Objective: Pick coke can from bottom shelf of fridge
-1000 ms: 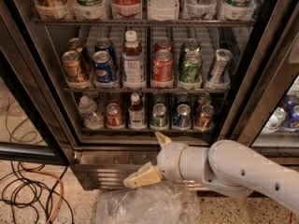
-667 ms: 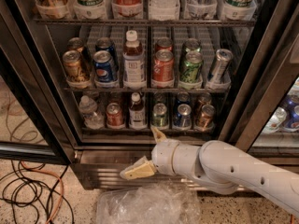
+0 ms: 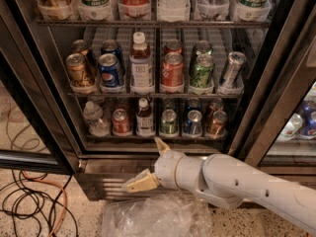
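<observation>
Plainly, the coke can (image 3: 121,121) stands above-left of the end effector (image 3: 149,164)

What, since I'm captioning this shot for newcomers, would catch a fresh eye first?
The white arm crossing the lower right stands out, its gripper with fingers spread open before the fridge base, just below the bottom shelf. Behind it stand racks of drinks, the red coke can second from left on that shelf. Crumpled clear plastic lies on the floor under the arm, tangled cables at left.
</observation>
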`<state>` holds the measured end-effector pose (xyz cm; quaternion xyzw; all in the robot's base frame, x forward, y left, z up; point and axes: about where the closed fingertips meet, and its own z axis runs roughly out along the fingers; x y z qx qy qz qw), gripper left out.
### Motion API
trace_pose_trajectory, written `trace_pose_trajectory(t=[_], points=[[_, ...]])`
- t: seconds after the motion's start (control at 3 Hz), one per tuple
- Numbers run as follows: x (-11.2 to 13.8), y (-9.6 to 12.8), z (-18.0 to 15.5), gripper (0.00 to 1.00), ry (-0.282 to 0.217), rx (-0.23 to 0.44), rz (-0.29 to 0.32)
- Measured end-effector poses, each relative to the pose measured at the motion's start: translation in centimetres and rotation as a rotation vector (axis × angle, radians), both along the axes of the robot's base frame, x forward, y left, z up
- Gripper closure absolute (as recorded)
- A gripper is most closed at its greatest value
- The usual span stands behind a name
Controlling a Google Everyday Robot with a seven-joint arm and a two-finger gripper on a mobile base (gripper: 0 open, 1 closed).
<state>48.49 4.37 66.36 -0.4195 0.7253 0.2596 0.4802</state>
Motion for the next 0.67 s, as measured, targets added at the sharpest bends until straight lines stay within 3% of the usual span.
trace_pose_trajectory(t=[0.33,0.67], points=[[1.95,3.16,-1.58,0.0,-0.045,0.03,0.006],[1.97,3.21,-2.23,0.19,-0.033,0.039,0.0]])
